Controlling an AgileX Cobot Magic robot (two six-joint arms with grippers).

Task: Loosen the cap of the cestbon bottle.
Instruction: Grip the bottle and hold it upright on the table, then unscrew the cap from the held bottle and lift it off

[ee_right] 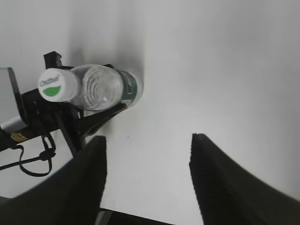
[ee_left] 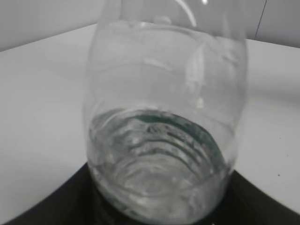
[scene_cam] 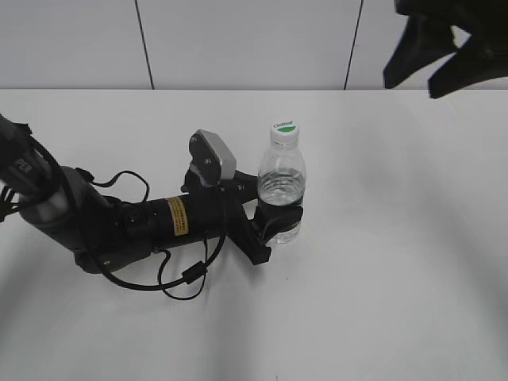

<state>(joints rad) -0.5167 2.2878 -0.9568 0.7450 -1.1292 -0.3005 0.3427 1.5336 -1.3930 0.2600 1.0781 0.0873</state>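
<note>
Clear, glossy ribbed plastic for the cestbon bottle [scene_cam: 282,189], with a dark green label band [ee_right: 131,88] and a smooth white plastic cap [scene_cam: 284,132] marked in green. Matt black casing on the left gripper [scene_cam: 262,225], plus a dull grey housing [scene_cam: 215,156]. Smooth, matt white table [scene_cam: 397,262].

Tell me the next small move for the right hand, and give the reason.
Probably bring the right hand down over the cap with its fingers spread. The left hand already clamps the bottle upright on the table, while the right hand hangs open high above and off to one side, touching nothing. The cap sits on the neck, free to be gripped.
</note>
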